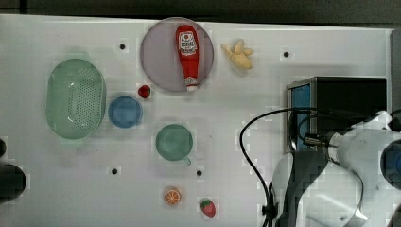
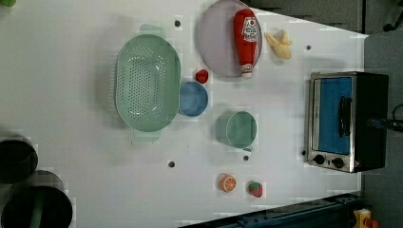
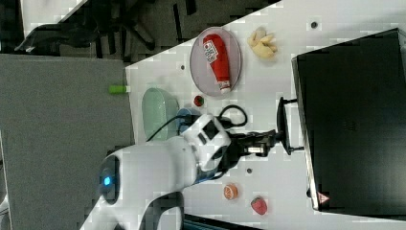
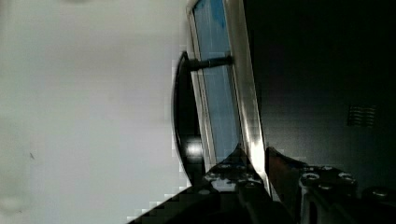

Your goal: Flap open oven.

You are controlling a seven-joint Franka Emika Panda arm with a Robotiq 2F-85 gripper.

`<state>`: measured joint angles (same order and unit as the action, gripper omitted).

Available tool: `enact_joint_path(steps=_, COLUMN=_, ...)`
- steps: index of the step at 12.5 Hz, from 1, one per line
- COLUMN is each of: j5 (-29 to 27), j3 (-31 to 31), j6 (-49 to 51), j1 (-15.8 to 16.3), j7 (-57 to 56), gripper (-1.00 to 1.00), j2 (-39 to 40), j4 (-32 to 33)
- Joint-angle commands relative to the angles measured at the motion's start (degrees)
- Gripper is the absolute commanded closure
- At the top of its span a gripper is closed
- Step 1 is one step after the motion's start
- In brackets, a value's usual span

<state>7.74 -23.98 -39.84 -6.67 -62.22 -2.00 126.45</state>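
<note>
At the white bench's (image 1: 94,189) edge on the top view's right, the tool (image 3: 275,139), jaws narrow and holding nothing, is still above the shut black-and-silver blue-glassed oven's (image 3: 354,124) dark bar handle (image 3: 283,125); hook it squarely, then pull outward-downward.

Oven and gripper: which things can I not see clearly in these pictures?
- Oven front, top view: the arm covers its lower part, knobs included.
- Gripper, right view: it is still above the door handle, but the gap is hard to judge.
- Oven door glass, wrist view: cut off by the gripper body.
- Oven interior, left view: the tinted glass hides it.
</note>
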Motion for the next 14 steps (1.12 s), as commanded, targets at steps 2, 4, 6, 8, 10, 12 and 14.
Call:
enact_joint_path(steps=2, j5=-0.71, j3=-0.19, j6=-4.84, j1=0.72, j7=-5.36, gripper=0.65, j2=4.61, j4=0.63)
enact_joint_path(steps=4, j5=-0.8, j3=0.07, j6=-6.95, j1=0.74, j7=-5.38, gripper=0.65, j2=6.45, j4=0.94)
enact_joint_path(steps=6, j5=-0.89, j3=0.39, j6=-7.54, j1=0.75, j7=-5.33, gripper=0.65, j2=7.68, j4=1.1)
enact_joint_path(steps=8, j5=-0.92, j3=0.51, j6=-7.53, j1=0.81, j7=-4.91, gripper=0.65, j2=8.43, j4=1.46)
enact_joint_path(steps=10, j5=-0.91, j3=0.95, j6=-7.63, j1=0.85, j7=-4.86, gripper=0.65, j2=9.11, j4=1.77)
enact_joint_path(steps=12, j5=-0.56, j3=1.35, j6=-8.86, j1=1.03, j7=-3.8, gripper=0.65, j2=9.91, j4=1.9)
enact_joint_path(steps=14, j5=1.21, j3=2.26, j6=-9.08, j1=1.67, j7=-1.18, gripper=0.65, j2=10.03, j4=2.43)
